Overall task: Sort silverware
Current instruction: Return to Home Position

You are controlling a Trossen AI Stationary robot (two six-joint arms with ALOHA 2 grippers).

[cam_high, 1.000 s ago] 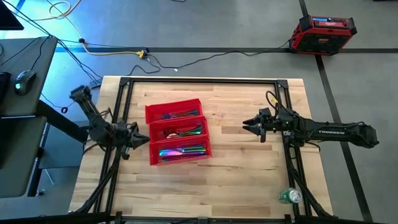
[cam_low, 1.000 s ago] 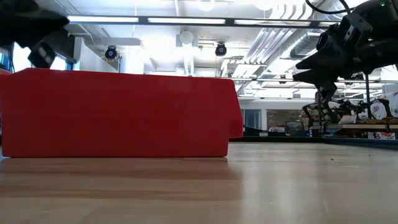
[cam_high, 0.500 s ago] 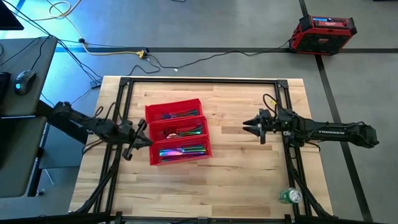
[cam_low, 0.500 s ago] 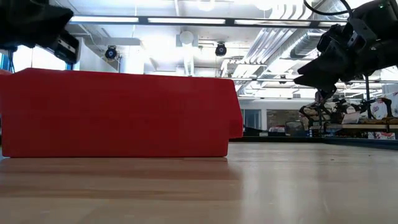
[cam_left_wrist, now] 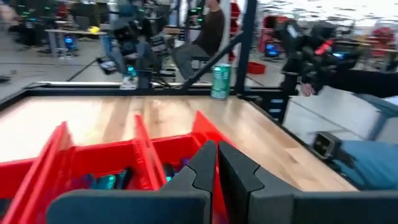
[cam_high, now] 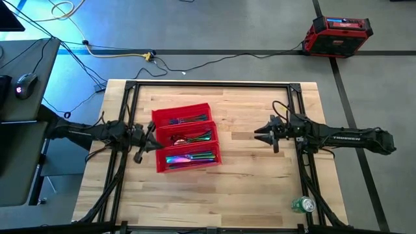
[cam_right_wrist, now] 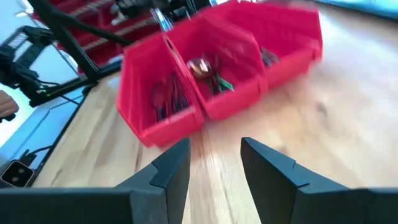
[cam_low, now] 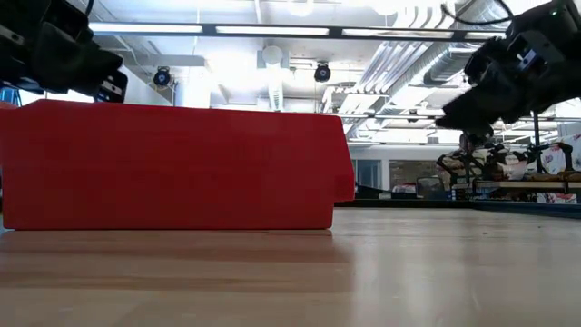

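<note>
Silverware point(cam_high: 192, 157) is seen in all three compartments of the tray point(cam_high: 182, 108), centre-left in the high view. At the tray's left wall the left gripper point(cam_high: 153, 143) is clenched on nothing; right of centre, well apart, the right gripper point(cam_high: 257, 135) is held spread and empty. If the left arm were drawn back low, the wall could be snagged and the tray dragged askew.

Iridescent silverware point(cam_high: 190, 157), purple, blue, green; lying in all three red tray point(cam_high: 182, 108) compartments
</note>
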